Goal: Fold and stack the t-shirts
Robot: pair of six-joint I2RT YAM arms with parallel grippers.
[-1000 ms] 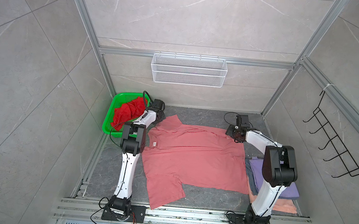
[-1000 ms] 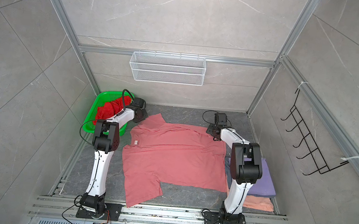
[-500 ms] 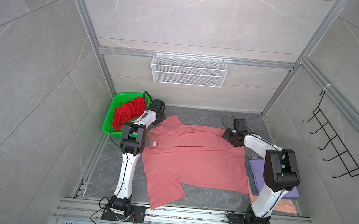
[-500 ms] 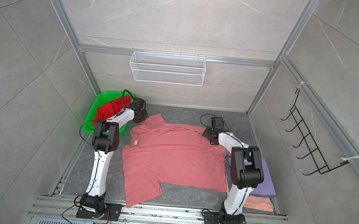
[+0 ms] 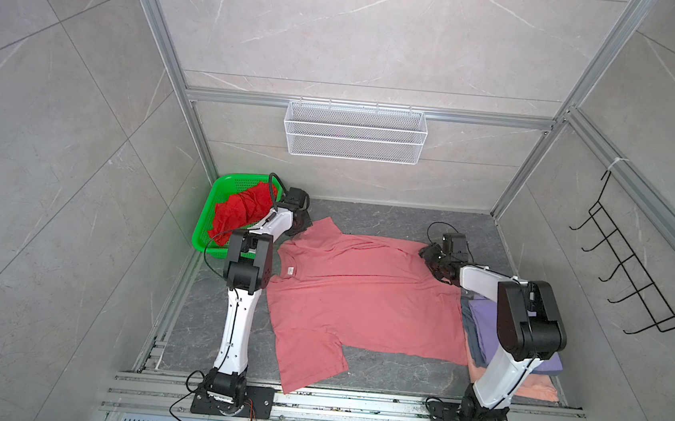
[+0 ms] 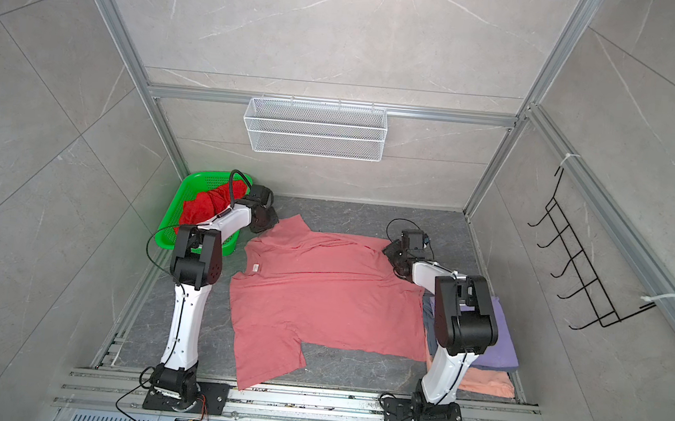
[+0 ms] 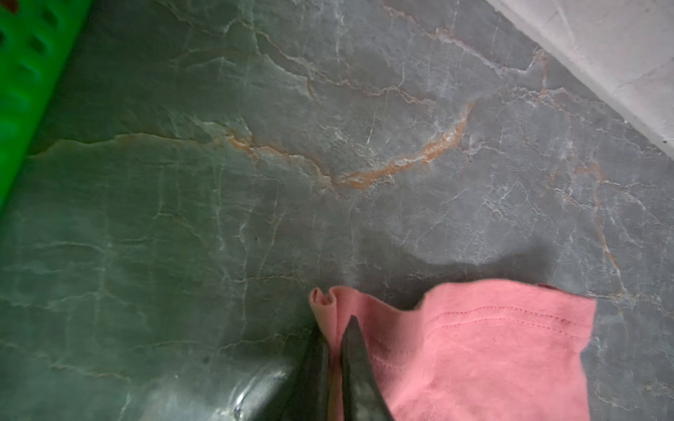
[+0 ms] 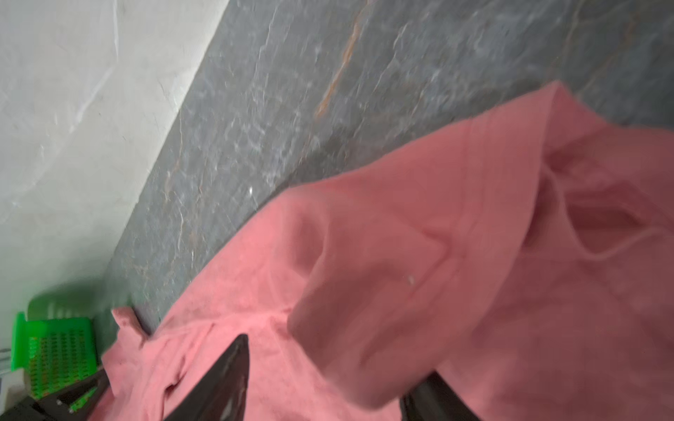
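A salmon-pink t-shirt [image 5: 361, 301] [image 6: 319, 301] lies spread flat on the dark floor, its white neck label [image 5: 289, 270] facing up. My left gripper [image 5: 305, 227] [image 7: 333, 324] is shut on a pinched fold of its far left sleeve. My right gripper [image 5: 428, 255] [image 8: 333, 359] is at the shirt's far right corner, jaws wide apart with a loose hump of pink cloth between them. A red t-shirt [image 5: 240, 211] lies crumpled in the green basket [image 5: 206, 216]. Folded lavender [image 5: 484, 320], grey-blue [image 5: 466, 327] and peach [image 5: 537, 391] t-shirts are stacked at the right, partly hidden by my right arm.
A white wire basket [image 5: 355, 132] hangs on the back wall. A black hook rack [image 5: 634, 279] is fixed to the right wall. Metal rails [image 5: 352, 404] run along the front edge, with both arm bases on them. Walls close in on three sides.
My right gripper has moved left and slightly nearer, onto the shirt's far right corner. The left gripper and the sleeve it holds have not moved.
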